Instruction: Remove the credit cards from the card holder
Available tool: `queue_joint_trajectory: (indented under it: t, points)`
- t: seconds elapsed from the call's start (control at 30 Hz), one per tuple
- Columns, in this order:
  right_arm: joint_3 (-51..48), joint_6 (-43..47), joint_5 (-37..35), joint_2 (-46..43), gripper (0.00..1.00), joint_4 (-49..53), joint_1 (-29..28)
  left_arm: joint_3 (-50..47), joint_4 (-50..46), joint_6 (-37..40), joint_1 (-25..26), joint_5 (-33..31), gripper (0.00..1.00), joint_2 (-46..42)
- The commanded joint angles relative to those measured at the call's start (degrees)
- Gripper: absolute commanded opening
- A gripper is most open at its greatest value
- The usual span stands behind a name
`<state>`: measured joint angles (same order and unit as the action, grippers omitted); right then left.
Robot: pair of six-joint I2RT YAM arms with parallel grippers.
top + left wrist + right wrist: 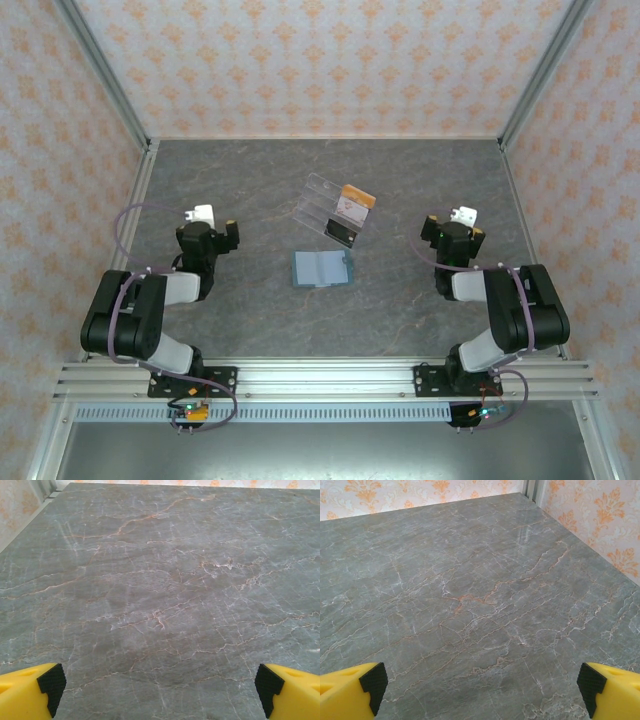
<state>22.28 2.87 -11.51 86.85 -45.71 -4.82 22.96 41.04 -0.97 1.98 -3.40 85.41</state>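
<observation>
Centrally, card holder (322,268) lies well off table (230,180) edges (perhaps opened flat).

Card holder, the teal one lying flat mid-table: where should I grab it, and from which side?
The card holder lies flat on the table, with no raised part to pinch. Probably best: come straight down from above and take its left or right short edge, pinching across the thin panel. Avoid the far side; the clear stand sits close behind it.
</observation>
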Motion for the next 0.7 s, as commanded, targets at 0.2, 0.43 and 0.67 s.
queue_joint_trajectory:
  t: [0.2, 0.43, 0.67]
  points:
    - [1.0, -0.32, 0.7, 0.43, 1.0, -0.45, 0.34, 1.38, 1.68, 2.16, 1.01, -1.94, 1.0, 0.35]
    - [1.18, -0.37, 1.15, 0.53, 1.0, -0.13, 0.56, 1.65, 1.32, 2.05, 0.79, -1.48, 1.0, 0.46]
    - [0.98, -0.43, 2.03, 0.29, 0.99, -0.22, 0.95, 1.69, 1.28, 2.04, 0.84, -1.44, 1.0, 0.46]
